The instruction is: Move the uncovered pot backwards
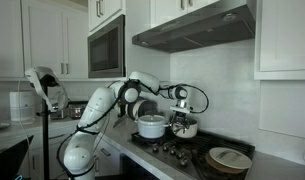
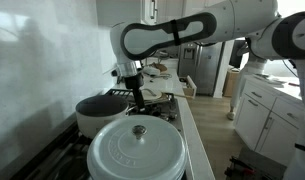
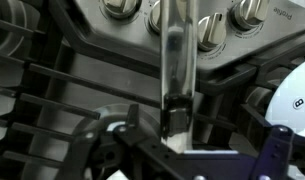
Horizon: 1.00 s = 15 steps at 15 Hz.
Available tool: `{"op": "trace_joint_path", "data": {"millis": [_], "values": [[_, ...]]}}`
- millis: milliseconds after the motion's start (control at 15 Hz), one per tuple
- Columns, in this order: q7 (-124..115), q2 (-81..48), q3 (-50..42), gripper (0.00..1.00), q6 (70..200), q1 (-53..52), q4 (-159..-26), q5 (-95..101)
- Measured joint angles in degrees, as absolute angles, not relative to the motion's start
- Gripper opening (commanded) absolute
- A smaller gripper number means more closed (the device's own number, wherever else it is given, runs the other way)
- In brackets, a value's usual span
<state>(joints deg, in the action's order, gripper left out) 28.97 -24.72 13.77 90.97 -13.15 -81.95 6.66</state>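
The uncovered pot (image 1: 185,129) is small, white, with a dark rim, and stands on the stove's back burner in both exterior views (image 2: 97,113). My gripper (image 1: 180,113) hangs just above its rim, at the rim's right side in an exterior view (image 2: 138,97). In the wrist view a long silvery bar (image 3: 180,50), apparently the pot's handle, runs down to a dark finger pad (image 3: 177,120). The gripper (image 3: 227,135) stands open, its fingers wide apart, and grips nothing that I can see. The pot's body is out of the wrist view.
A larger lidded white pot (image 1: 150,127) stands beside the small pot, close in front in an exterior view (image 2: 137,152). A pale round lid on a tan round thing sits on the near right burner. Stove knobs (image 3: 207,25), black grates (image 3: 52,90) and the wall behind hem the area.
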Motion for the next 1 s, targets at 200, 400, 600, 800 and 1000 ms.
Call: {"op": "trace_joint_path", "data": {"millis": [200, 400, 600, 800, 1000], "values": [[28.97, -25.88, 13.77, 1.00, 90.88, -13.41, -80.40, 6.67], [28.97, -26.24, 13.77, 1.00, 90.75, -13.49, -79.32, 6.67], [28.98, -26.25, 13.77, 0.72, 90.68, -13.53, -78.69, 6.67], [29.01, -26.25, 13.77, 0.49, 90.68, -13.52, -78.44, 6.67], [29.01, -26.25, 13.77, 0.27, 90.68, -13.52, -78.39, 6.67]]}}
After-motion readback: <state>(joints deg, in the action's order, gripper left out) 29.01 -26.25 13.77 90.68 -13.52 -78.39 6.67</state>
